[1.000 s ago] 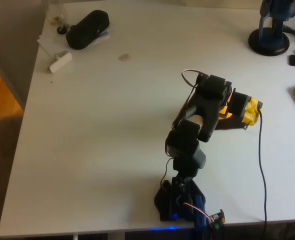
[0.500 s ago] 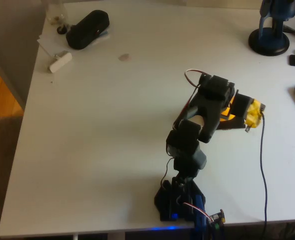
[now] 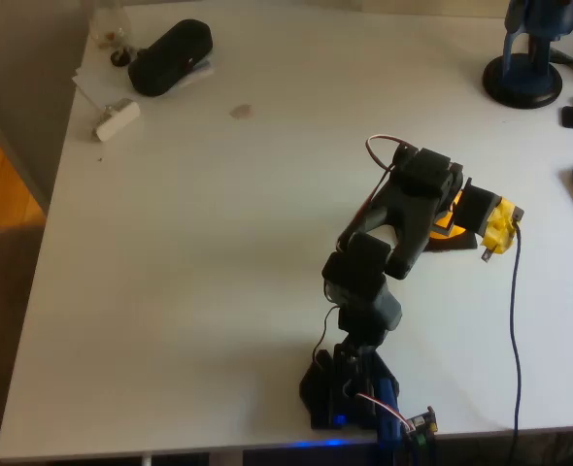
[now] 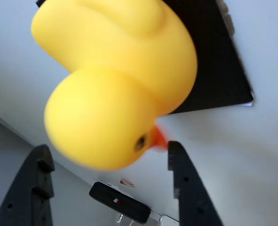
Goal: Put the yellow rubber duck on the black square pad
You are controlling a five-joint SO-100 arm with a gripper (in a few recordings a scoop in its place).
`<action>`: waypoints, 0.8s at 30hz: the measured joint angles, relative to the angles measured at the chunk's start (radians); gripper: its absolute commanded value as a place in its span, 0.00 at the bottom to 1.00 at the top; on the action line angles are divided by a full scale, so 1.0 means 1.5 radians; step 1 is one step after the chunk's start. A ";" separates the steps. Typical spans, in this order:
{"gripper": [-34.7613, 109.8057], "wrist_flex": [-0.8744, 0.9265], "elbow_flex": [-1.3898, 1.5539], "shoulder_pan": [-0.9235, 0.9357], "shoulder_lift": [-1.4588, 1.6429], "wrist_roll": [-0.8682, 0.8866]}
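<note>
The yellow rubber duck (image 4: 115, 80) occupies the upper centre of the wrist view, close to the lens and slightly blurred. Its head is the nearer, lower lobe, with a dark eye dot and an orange beak at the lower right; the body is the lobe above. The black square pad (image 4: 214, 70) lies directly behind the duck, its lower right corner showing in the right half of the frame. Whether the duck rests on the pad cannot be told from this angle.

The gripper (image 4: 108, 186) stands with its two dark fingers (image 4: 188, 188) spread wide at the bottom of the frame, one at lower left and one at lower centre-right. The duck's head sits above the gap between them, its beak just beside the right finger's tip. No finger presses on the duck, so the jaws are released.

In the overhead view, a sliver of the duck (image 3: 445, 218) shows orange at centre right, beneath the black arm (image 3: 403, 218). The yellow-taped wrist camera sits just right of it. The pad (image 3: 449, 242) appears as a dark strip under the arm.

The white table (image 3: 219, 272) carries a black oblong case (image 3: 170, 56) at the upper left and a dark-blue stand base (image 3: 522, 83) at the upper right. A black cable (image 3: 513, 320) runs down the right side.
</note>
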 measured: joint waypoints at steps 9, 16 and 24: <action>0.44 0.016 0.000 -0.021 0.034 0.000; 0.44 0.102 0.000 -0.032 0.098 0.000; 0.44 0.166 0.000 -0.036 0.159 0.000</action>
